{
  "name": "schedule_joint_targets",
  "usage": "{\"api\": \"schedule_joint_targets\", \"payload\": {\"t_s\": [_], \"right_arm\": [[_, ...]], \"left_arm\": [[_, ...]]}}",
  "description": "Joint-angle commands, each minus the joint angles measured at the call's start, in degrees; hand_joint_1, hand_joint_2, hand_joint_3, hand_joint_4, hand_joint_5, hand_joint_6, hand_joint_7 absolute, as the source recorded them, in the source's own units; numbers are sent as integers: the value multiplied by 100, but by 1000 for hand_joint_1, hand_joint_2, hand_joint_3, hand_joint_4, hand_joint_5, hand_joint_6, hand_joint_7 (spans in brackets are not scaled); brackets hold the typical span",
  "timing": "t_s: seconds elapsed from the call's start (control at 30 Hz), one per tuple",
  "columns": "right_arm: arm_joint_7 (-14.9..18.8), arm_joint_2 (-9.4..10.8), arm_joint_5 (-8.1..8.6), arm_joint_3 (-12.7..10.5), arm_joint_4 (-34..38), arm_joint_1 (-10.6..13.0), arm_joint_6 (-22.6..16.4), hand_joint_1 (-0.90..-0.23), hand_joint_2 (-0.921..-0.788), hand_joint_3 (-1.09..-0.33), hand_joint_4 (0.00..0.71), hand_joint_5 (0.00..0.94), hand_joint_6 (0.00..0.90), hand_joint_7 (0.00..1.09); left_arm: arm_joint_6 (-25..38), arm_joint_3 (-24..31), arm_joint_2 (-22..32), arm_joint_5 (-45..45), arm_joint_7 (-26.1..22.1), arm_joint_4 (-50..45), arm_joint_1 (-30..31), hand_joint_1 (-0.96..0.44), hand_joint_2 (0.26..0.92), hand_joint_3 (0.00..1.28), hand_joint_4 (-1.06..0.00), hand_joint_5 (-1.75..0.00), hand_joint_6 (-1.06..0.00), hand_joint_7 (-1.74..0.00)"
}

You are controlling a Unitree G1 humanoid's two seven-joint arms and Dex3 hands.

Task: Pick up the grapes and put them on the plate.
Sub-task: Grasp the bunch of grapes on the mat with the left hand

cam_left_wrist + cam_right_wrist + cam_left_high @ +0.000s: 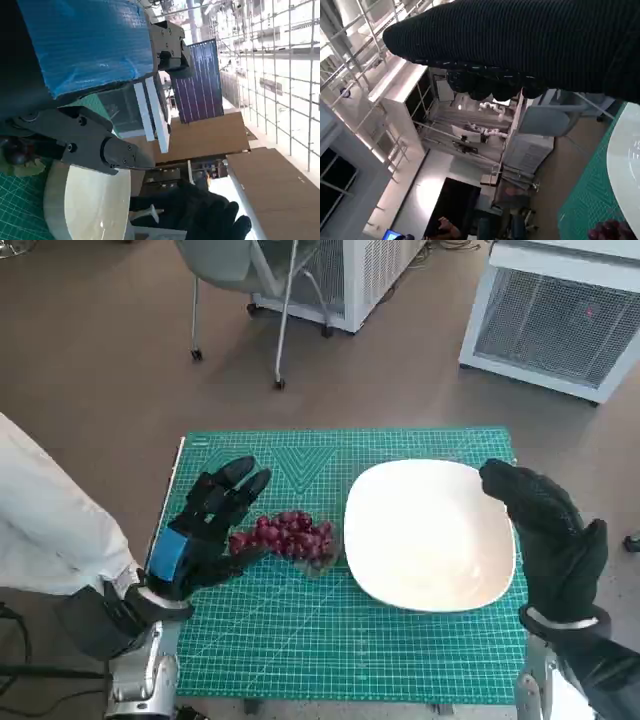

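Blue-taped black left hand (207, 530), fingers spread, holding nothing, beside dark red grape bunch (285, 536) on green cutting mat (330, 640); gloved right hand (550, 540) empty by white rounded-square plate (432, 533); risk: loose grip sheds grapes en route.

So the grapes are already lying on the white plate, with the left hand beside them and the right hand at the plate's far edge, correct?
Not quite. The head view shows the grapes lying on the green cutting mat, beside the empty white plate, not on it. The rest holds: the left hand is beside them, the right hand at the plate's far edge.
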Motion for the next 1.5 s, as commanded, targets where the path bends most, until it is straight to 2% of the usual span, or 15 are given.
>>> {"api": "schedule_joint_targets", "payload": {"t_s": [0.03,1.3,1.4,1.5], "right_arm": [[34,27,38,6,64,113,52,-524,-921,-546,480,0,144,639],[-35,7,-5,-18,-108,202,140,-517,-921,-548,480,0,139,647],[-38,-2,-7,-22,-119,210,147,-517,-921,-548,480,0,139,647],[-37,-9,0,-25,-130,213,164,-517,-921,-548,480,0,139,647]], "left_arm": [[7,11,35,36,3,-4,72,-298,921,50,-220,-149,-72,-580],[-35,-62,33,206,43,-91,129,-331,921,47,-219,-139,-87,-556],[-132,-142,72,476,158,-132,151,-331,920,41,-216,-130,-89,-545],[-391,-354,346,1381,454,-214,196,-347,910,21,-196,-75,-103,-433]]}}
